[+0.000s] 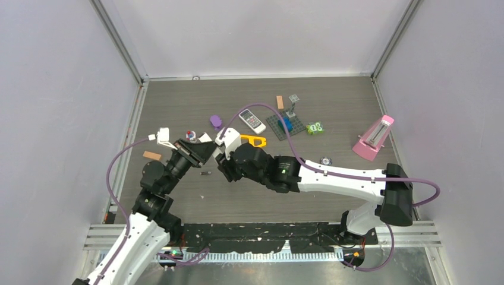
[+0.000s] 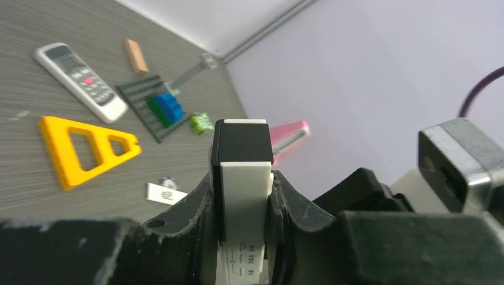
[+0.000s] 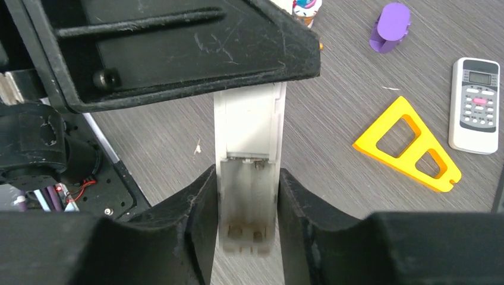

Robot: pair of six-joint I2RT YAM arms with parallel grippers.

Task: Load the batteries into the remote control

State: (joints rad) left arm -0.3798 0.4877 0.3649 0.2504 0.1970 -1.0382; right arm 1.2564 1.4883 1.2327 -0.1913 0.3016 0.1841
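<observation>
Both grippers hold the white remote control [image 3: 249,124] above the table. My right gripper [image 3: 246,178] is shut on its sides at the open battery compartment [image 3: 248,196], which holds nothing. My left gripper [image 2: 242,178] is shut on the other end of the remote control [image 2: 242,202], and that dark end shows between its fingers. In the top view the left gripper [image 1: 201,152] and right gripper [image 1: 226,157] meet nose to nose. One small dark battery [image 1: 205,173] lies on the table just below them. No other batteries show.
A grey-white remote with buttons [image 1: 252,120], a yellow triangle [image 1: 254,141], a purple piece [image 1: 216,122], a grey baseplate with blue and green bricks [image 1: 285,124], a green toy [image 1: 315,128], a pink metronome [image 1: 374,138] and orange sticks [image 1: 152,155] lie around.
</observation>
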